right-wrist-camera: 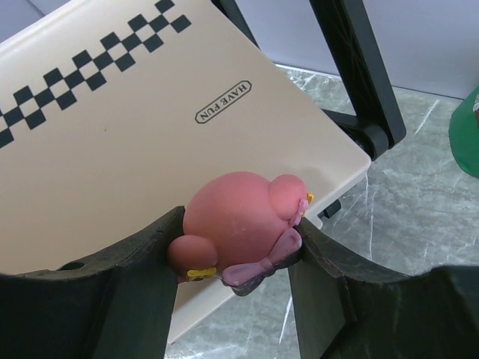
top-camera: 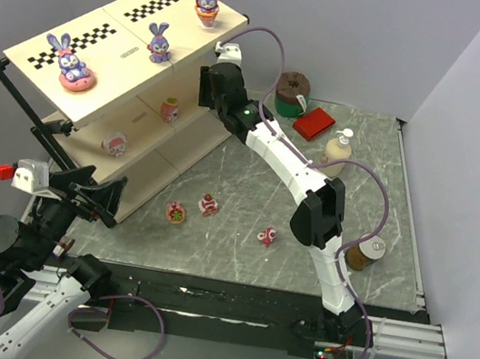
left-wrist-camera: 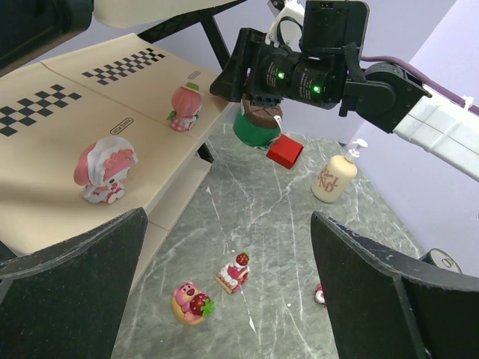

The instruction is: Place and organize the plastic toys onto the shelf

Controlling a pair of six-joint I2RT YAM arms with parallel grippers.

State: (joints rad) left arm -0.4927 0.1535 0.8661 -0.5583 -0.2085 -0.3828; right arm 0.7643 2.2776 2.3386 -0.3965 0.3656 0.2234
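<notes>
At your far left, the left gripper [top-camera: 94, 197] hangs high by the near-left corner of the shelf [top-camera: 127, 27]. Its fingers are spread wide with nothing between them.

The shelf's top board carries three plastic toys in a row: a bunny on a pink ring [top-camera: 74, 67], a small purple bunny [top-camera: 160, 43], and a bunny on a cupcake base [top-camera: 208, 4] close to the far-right corner. On the middle board you have a pink-and-white figure [top-camera: 115, 143] and a pink figure [top-camera: 170, 110], well apart, with bare board between them.

On the grey table [top-camera: 404, 189] in front of the shelf lie three loose pieces: a pink bear with a strawberry [top-camera: 176, 213], a cake slice [top-camera: 208, 204] just beside it, and a red-and-pink piece [top-camera: 267, 235] further right.

Your right gripper [right-wrist-camera: 239, 243] is partly closed on a round pink toy [right-wrist-camera: 236, 209], one finger pressing each side. It holds the toy over the corner of a checkered board, right at that board's edge and next to a black frame post [right-wrist-camera: 355, 71].

Beyond that arm stand a green pot with a brown lid [top-camera: 291, 93], a red box [top-camera: 314, 123], a pump bottle [top-camera: 339, 148] and a tin can [top-camera: 366, 251]. They sit along the table's right side, and the floor between them and the loose pieces is open.
</notes>
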